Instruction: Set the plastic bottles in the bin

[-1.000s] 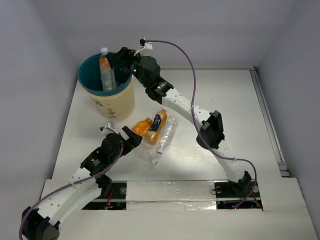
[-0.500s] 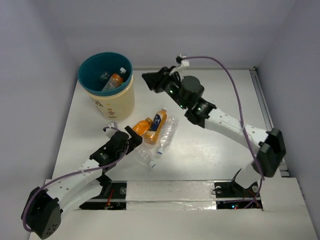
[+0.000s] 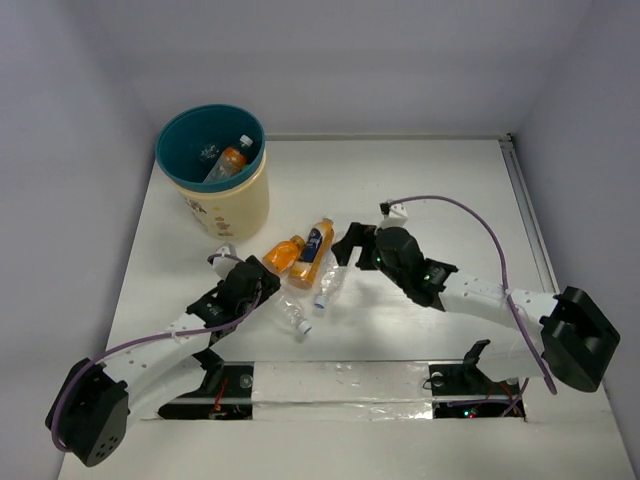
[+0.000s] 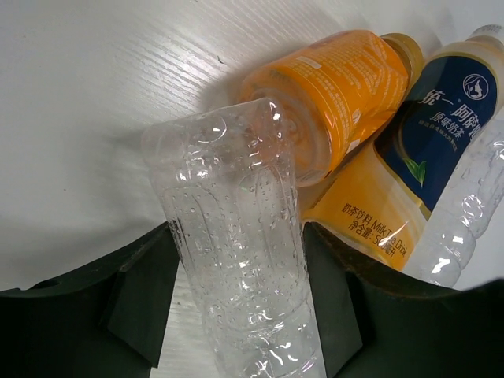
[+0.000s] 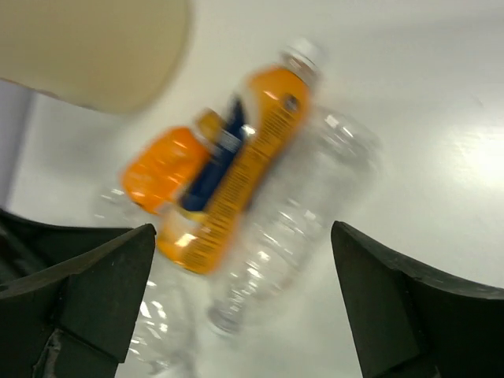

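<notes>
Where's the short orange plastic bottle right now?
The short orange plastic bottle lies left of centre in the top view, beside the blue-labelled bottle and the clear bottle in the left gripper.

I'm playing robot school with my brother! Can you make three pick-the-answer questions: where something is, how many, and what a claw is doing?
1. Where is the bin? A. far left of the table B. between the arms C. near right corner
2. How many bottles lie outside the bin? A. one B. four C. nine
3. The right gripper is: A. shut on a bottle B. hidden C. open, empty
Answers: 1 A, it stands far left. 2 B: orange bottle, blue-label bottle, clear bottle, second clear bottle. 3 C, fingers wide apart, gripping nothing.
</notes>
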`<control>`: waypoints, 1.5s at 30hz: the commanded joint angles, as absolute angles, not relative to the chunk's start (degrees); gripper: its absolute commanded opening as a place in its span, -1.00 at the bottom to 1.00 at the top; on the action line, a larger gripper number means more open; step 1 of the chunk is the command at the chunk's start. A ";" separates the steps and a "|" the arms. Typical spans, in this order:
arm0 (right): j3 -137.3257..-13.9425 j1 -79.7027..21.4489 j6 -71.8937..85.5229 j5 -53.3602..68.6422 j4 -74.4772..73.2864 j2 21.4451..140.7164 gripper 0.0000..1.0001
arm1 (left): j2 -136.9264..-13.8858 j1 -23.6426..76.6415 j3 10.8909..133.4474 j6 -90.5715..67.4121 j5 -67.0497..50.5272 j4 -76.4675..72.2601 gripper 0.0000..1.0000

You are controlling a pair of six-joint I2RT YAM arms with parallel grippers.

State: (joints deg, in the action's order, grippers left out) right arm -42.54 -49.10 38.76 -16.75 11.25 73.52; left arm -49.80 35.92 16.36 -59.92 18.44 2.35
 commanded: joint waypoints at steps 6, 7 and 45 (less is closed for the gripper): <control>-40.07 -47.29 43.68 -20.13 9.05 77.95 1.00 | -45.97 36.12 16.26 -58.62 19.95 4.30 -0.07; -40.60 -46.76 43.59 -19.69 9.23 80.13 1.00 | -45.01 36.12 16.61 -58.36 20.04 6.31 -0.08; -47.10 -37.97 44.47 -9.84 15.83 96.76 0.88 | -61.51 32.18 85.66 -16.88 45.72 11.60 -0.02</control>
State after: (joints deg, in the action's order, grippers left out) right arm -44.25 -37.95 45.95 -10.39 16.86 95.48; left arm -57.69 35.22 80.49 -25.02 42.50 16.27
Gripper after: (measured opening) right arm 0.943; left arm 0.519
